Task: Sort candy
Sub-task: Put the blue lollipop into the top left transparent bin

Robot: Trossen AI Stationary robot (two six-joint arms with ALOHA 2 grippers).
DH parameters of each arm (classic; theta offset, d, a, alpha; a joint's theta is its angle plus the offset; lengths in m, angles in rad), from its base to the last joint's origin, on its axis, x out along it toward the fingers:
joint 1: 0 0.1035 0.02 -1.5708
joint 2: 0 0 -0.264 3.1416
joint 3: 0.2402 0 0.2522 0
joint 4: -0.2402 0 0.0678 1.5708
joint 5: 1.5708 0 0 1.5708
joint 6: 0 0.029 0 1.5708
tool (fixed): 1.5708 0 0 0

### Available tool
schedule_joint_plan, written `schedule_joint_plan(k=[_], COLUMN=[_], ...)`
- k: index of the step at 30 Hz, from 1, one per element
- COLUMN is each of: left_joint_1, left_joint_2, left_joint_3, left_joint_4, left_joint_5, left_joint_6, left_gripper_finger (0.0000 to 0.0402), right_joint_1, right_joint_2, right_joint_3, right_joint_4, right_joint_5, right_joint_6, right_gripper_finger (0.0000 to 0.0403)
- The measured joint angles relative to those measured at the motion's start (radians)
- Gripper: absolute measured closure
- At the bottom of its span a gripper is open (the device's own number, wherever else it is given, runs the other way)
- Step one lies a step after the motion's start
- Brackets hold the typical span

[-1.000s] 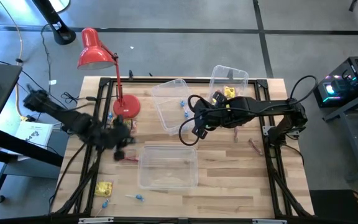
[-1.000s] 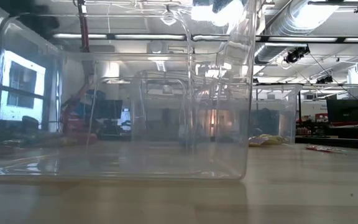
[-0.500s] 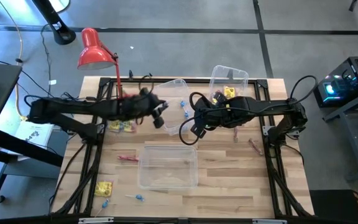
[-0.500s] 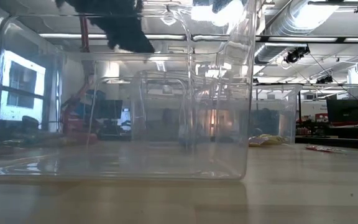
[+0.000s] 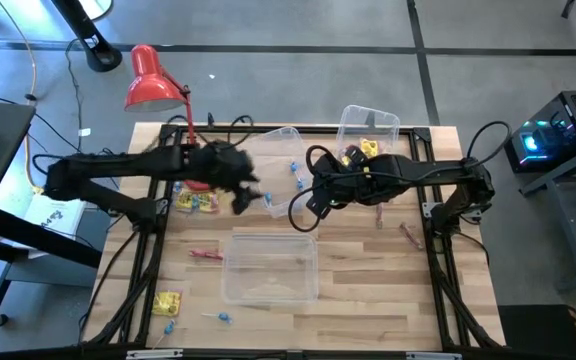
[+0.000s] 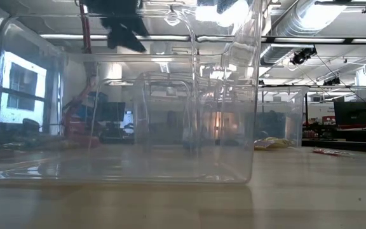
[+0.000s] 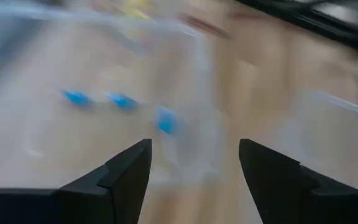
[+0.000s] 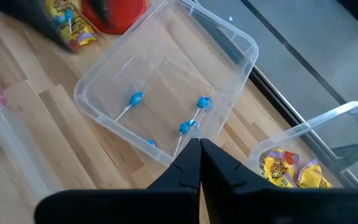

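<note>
The candy is scattered. Blue twist-wrapped pieces [image 8: 135, 98] lie in the far-middle clear bin [image 5: 268, 150], and yellow packets [image 8: 291, 169] lie in the far-right bin [image 5: 393, 128]. More yellow packets [image 5: 196, 201] rest on the table by the lamp base, a red stick [image 5: 206, 255] lies left of the near bin [image 5: 230, 285], and pink sticks [image 5: 408, 235] lie at the right. My left gripper [image 7: 194, 165] hovers open at the middle bin's left wall with nothing between its fingers. My right gripper [image 8: 199, 152] hangs shut and empty above that bin's near right corner.
A red desk lamp [image 5: 153, 85] stands at the far left, with its base behind my left arm. One yellow packet [image 5: 166, 302] and blue pieces [image 5: 223, 318] lie near the front left edge. Bare wood shows at the near right.
My left gripper has swung from the table's left side, near the red stick, toward the far edge and the right, rising a little. It now stands at the middle bin. In the low view its dark shape has come in at the top.
</note>
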Motion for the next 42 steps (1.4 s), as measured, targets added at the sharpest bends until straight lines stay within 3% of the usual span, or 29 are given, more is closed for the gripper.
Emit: schedule_joint_plan(k=[4,7,12,16,20,24,31,37,42], left_joint_1=[-0.101,-0.249,-0.595,-0.867,-1.023,-1.073,-1.077,-1.068,-1.060], left_joint_2=[-0.129,-0.212,-0.257,-0.224,-0.131,0.006,0.224,0.330,0.391], left_joint_3=[0.021,0.022,-0.028,-0.136,-0.245,-0.305,-0.309,-0.308,-0.308], left_joint_4=[-0.184,-0.335,-0.554,-0.499,-0.304,-0.131,0.071,0.298,0.329], left_joint_5=[0.114,0.076,-0.010,-0.009,-0.072,-0.122,-0.125,-0.136,-0.207], left_joint_6=[-0.128,-0.242,-0.479,-0.623,-0.679,-0.696,-0.535,-0.468,-0.491], left_gripper_finger=[0.0165,0.0171,0.0180,0.0183,0.0183,0.0183,0.0184,0.0184,0.0184], right_joint_1=[0.000,0.000,0.000,-0.005,-0.014,-0.031,-0.049,-0.058,-0.061], right_joint_2=[0.000,0.000,0.000,0.000,0.000,0.001,0.001,0.001,0.001], right_joint_3=[0.000,0.000,0.000,0.000,0.000,0.000,0.000,0.000,0.000], right_joint_4=[0.000,0.000,0.000,0.000,0.000,0.000,-0.001,-0.014,-0.037], right_joint_5=[0.000,0.000,0.000,0.000,0.006,0.008,-0.011,-0.014,-0.022], right_joint_6=[-0.002,-0.002,-0.009,-0.012,-0.013,-0.013,-0.012,-0.025,-0.029], right_gripper_finger=[0.0403,0.0403,0.0403,0.0403,0.0403,0.0403,0.0403,0.0403,0.0403])
